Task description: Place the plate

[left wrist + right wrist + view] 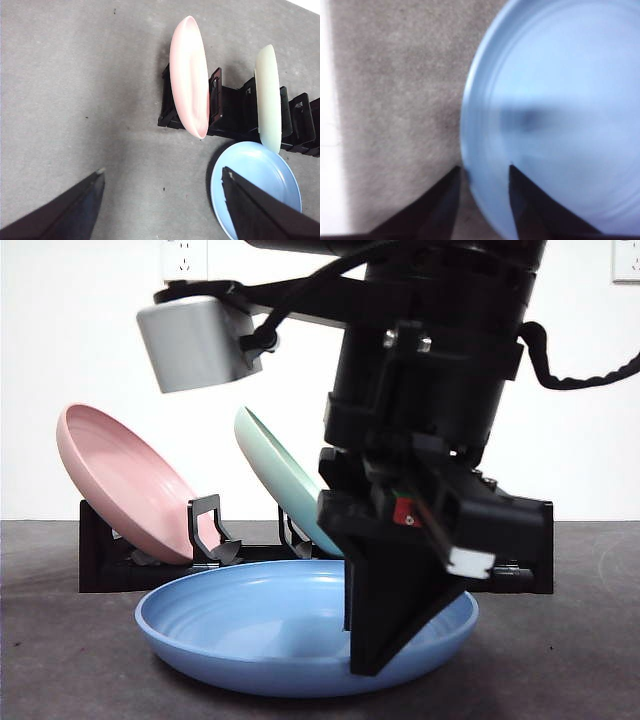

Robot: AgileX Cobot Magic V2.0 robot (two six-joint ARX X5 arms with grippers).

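A blue plate (250, 630) lies flat on the table in front of the black rack (100, 560). My right gripper (372, 655) reaches down onto the plate's near rim. In the right wrist view its jaws (482, 170) stand close together, one outside the rim and one inside over the blue plate (560, 100), opening to let go of the rim. My left gripper (162, 172) is open and empty, high above the table, with the blue plate (260, 175) and the rack (230, 110) below it.
A pink plate (120, 480) leans in the rack's left slot and a pale green plate (280, 480) in a middle slot; both show in the left wrist view, pink (190, 80) and green (267, 95). The right arm's grey camera box (195, 340) hangs above the pink plate.
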